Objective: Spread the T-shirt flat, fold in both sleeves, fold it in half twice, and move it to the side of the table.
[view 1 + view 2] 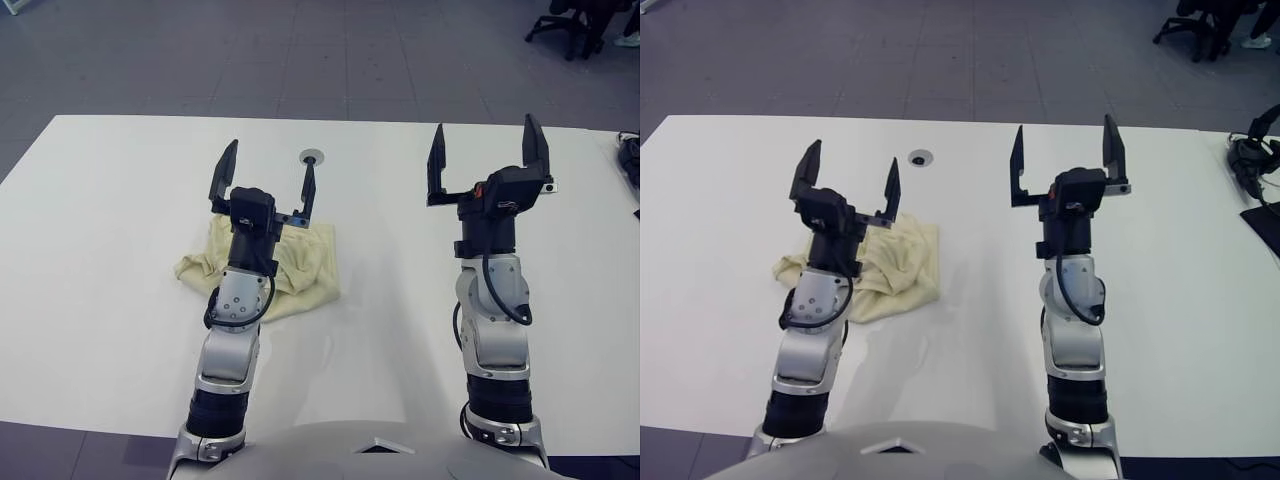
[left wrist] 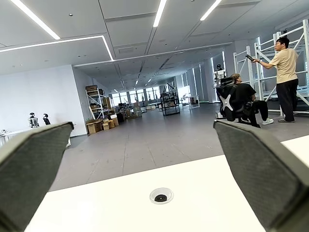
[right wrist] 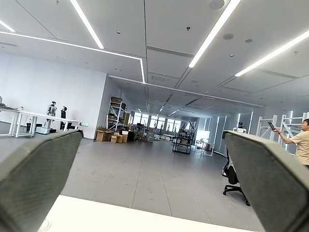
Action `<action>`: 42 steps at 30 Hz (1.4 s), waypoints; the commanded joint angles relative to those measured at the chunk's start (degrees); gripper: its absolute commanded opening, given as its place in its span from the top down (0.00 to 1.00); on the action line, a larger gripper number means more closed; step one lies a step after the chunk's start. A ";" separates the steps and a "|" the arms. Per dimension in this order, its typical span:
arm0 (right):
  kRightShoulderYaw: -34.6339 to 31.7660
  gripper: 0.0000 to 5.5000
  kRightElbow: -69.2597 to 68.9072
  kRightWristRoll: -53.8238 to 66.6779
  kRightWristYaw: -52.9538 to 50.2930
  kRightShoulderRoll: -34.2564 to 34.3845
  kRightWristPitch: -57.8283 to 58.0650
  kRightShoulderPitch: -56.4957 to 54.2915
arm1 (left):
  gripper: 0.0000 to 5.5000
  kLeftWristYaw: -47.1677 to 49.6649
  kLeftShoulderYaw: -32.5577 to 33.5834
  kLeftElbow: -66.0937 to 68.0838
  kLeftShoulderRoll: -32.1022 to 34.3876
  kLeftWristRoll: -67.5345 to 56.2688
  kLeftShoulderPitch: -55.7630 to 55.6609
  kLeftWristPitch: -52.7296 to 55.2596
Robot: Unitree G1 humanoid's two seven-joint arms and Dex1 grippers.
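The T-shirt (image 1: pixel 305 268), pale yellow, lies in a crumpled heap on the white table (image 1: pixel 100 200), on the robot's left half and nearer the middle of the table's depth than either edge. It is bunched and wrinkled, with a lumpy roll of cloth at its left end and a flatter flap at its right. No sleeve can be picked out in the heap.

The left arm stands right over the shirt, its forearm crossing the middle of the heap. From here it looks as though the arm is just above the cloth rather than pressing on it, but I can't be sure. The left gripper (image 1: pixel 271 156) is lifted clear of the table and tilted up and forward. Its two black fingers (image 2: pixel 29 169) are spread wide, with nothing between them. Just past its right fingertip, a small round cable port (image 1: pixel 921 157) sits in the tabletop.

The right gripper (image 1: pixel 484 124) is held up over bare table, well apart from the shirt, on the robot's right half. Its fingers (image 3: pixel 273 169) are also splayed wide and carry nothing, touching neither cloth nor table.

At the table's far right edge lies some black gear with cables (image 1: pixel 1250 155), and a dark flat item (image 1: pixel 1265 222) lies just nearer than it.
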 commanded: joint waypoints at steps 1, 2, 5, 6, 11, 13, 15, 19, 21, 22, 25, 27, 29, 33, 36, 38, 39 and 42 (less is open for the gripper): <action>-0.50 0.03 -0.35 0.64 0.49 -0.33 0.57 -0.21 | 0.02 -0.09 0.83 0.17 0.29 -0.01 -0.33 1.65; -0.73 0.03 -0.58 0.65 0.46 -0.32 0.65 -0.01 | 0.02 -0.31 0.80 0.24 0.32 -0.08 -0.58 1.90; -0.68 0.03 -1.34 0.50 0.51 -0.15 0.87 0.51 | 0.02 -0.54 1.00 -0.25 0.35 -0.06 -0.79 2.90; -0.56 0.03 -1.62 0.47 0.61 -0.10 1.06 0.51 | 0.02 -0.53 0.94 -0.74 0.33 0.11 -0.65 3.28; -0.28 0.03 -2.97 -0.21 0.15 0.37 1.68 1.32 | 0.02 -0.85 1.87 -1.75 0.75 0.26 -1.75 7.81; 0.06 0.03 -3.43 -0.68 -0.17 0.68 1.97 1.68 | 0.02 -3.48 3.87 -1.60 4.50 1.15 -3.88 13.92; 0.31 0.03 -3.58 -1.02 -0.30 0.88 2.24 1.74 | 0.02 -8.12 5.95 -1.10 9.68 0.64 -5.92 18.11; 0.63 0.03 -4.05 -2.29 -0.95 1.48 2.58 2.11 | 0.02 -22.21 8.68 6.05 27.73 1.76 -8.94 14.40; 1.05 0.03 -4.56 -2.31 -0.96 1.66 3.02 2.07 | 0.02 -24.92 9.15 12.26 35.93 5.72 -9.18 11.93; 1.24 0.03 -5.07 -2.28 -0.95 1.76 3.28 2.23 | 0.02 -26.21 9.15 15.41 38.96 6.69 -9.30 10.66; 1.78 0.03 -6.36 -2.71 -1.18 2.08 3.92 2.83 | 0.02 -28.85 7.42 23.10 44.98 9.41 -9.70 5.75; 2.06 0.03 -6.43 -2.84 -1.11 2.25 4.12 2.78 | 0.02 -28.50 5.31 27.40 46.98 12.34 -9.69 2.72; 2.31 0.03 -6.38 -2.95 -1.03 2.34 4.31 2.69 | 0.02 -28.84 2.27 32.48 48.07 15.37 -9.66 0.27; 3.14 0.03 -6.71 -3.82 -0.74 2.14 4.46 2.79 | 0.02 -27.54 -2.57 40.24 49.27 21.24 -10.48 -3.23; 3.73 0.03 -6.86 -4.54 -0.81 2.17 4.18 3.11 | 0.02 -26.97 -4.90 42.77 48.00 22.42 -11.16 -5.13; 3.93 0.03 -6.91 -4.87 -0.89 2.13 4.06 3.22 | 0.02 -27.57 -6.19 42.29 47.02 21.96 -10.75 -6.23; 3.97 0.03 -6.92 -4.99 -0.91 2.11 4.02 3.23 | 0.02 -28.23 -6.72 41.47 46.55 21.40 -10.27 -6.42; 4.18 0.03 -7.15 -5.31 -0.88 2.20 4.09 3.28 | 0.02 -30.16 -7.67 37.82 46.01 19.72 -8.05 -6.60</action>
